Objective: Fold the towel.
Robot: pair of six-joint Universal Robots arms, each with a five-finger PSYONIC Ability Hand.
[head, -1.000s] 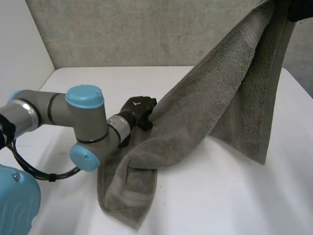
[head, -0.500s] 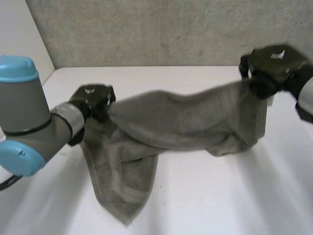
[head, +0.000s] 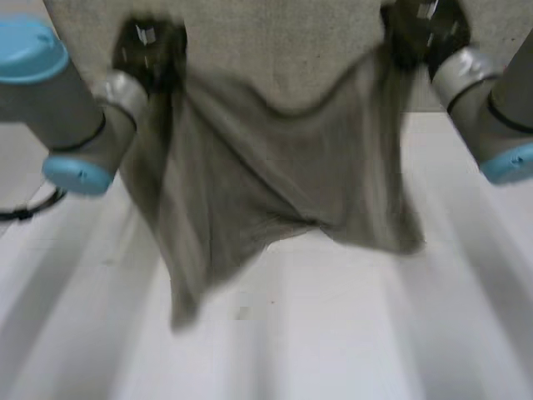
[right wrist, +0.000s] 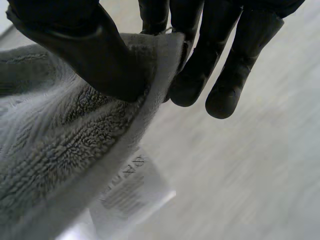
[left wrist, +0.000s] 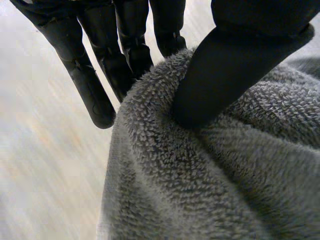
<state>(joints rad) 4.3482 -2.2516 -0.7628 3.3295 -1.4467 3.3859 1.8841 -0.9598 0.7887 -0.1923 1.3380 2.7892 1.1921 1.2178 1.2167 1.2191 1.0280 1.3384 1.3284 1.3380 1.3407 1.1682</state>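
A grey terry towel hangs in the air between my two hands, sagging in the middle, its lower corners dangling above the white table. My left hand holds one top corner high at the left; its thumb pinches the towel against the fingers. My right hand holds the other top corner at the right, thumb pressing the towel's edge against the fingers. A white care label hangs below that corner.
A grey textured wall stands behind the table. Both forearms with light-blue caps reach up at either side of the towel.
The left hand has risen high and the right has come down, the two still apart, lifting the towel off the table. It went from draped on the table to hanging stretched between them.
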